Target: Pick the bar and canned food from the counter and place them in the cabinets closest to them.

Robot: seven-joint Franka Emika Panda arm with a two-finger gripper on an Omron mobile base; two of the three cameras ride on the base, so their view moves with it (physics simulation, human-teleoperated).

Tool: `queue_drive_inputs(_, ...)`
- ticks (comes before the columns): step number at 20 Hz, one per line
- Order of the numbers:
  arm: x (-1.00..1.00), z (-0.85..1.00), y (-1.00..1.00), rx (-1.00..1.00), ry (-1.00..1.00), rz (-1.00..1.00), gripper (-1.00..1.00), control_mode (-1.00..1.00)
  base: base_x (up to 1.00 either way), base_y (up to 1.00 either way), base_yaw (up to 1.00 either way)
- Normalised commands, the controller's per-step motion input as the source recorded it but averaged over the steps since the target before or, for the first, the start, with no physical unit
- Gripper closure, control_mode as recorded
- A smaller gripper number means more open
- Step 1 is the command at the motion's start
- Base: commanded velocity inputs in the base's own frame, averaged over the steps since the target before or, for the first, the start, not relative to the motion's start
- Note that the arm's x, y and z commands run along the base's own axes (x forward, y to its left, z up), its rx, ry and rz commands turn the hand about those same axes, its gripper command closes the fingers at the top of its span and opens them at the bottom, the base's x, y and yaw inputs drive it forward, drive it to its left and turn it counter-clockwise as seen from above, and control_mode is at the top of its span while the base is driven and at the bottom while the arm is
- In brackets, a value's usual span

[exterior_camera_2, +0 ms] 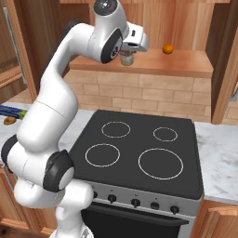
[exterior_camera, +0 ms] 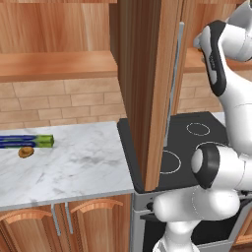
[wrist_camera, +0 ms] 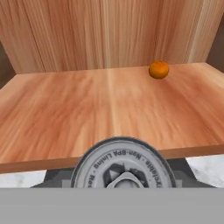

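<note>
The canned food [exterior_camera_2: 126,57], a small can with a greenish label, hangs at the front left edge of the cabinet shelf [exterior_camera_2: 186,62], above the back of the stove. My gripper [exterior_camera_2: 127,52] is shut on it from above. In the hand view the can's pale metal top [wrist_camera: 123,168] sits at the bottom, just short of the wooden shelf board [wrist_camera: 109,105]. The counter [exterior_camera: 83,162] of veined marble lies to the left of the stove. The bar is out of view.
A round orange fruit [exterior_camera_2: 168,48] rests on the shelf to the right of the can, also the orange fruit [wrist_camera: 159,69] near the back wall. An open tall cabinet door [exterior_camera: 152,74] stands left of the arm. A blue-green box [exterior_camera: 27,141] and brown pastry [exterior_camera: 26,152] lie on the counter. The black stovetop [exterior_camera_2: 139,153] is below.
</note>
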Motion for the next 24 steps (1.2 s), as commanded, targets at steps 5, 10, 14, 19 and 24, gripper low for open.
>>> queue_drive_inputs(5,0.13,-0.05,0.00,0.00,0.00,0.01,1.00,-1.00,0.00,0.00,0.00)
queue_drive_inputs(10,0.12,-0.10,0.00,-0.01,0.00,0.02,1.00,-1.00,0.00,0.00,0.00)
queue_drive_inputs(14,0.17,-0.12,0.00,-0.01,0.00,0.02,1.00,-1.00,0.00,0.00,0.00)
queue_drive_inputs(19,0.35,-0.03,0.01,0.00,0.00,0.02,1.00,-1.00,0.00,0.00,0.00)
queue_drive_inputs(24,0.40,-0.02,0.02,0.00,0.00,0.02,1.00,-1.00,0.00,0.00,0.00)
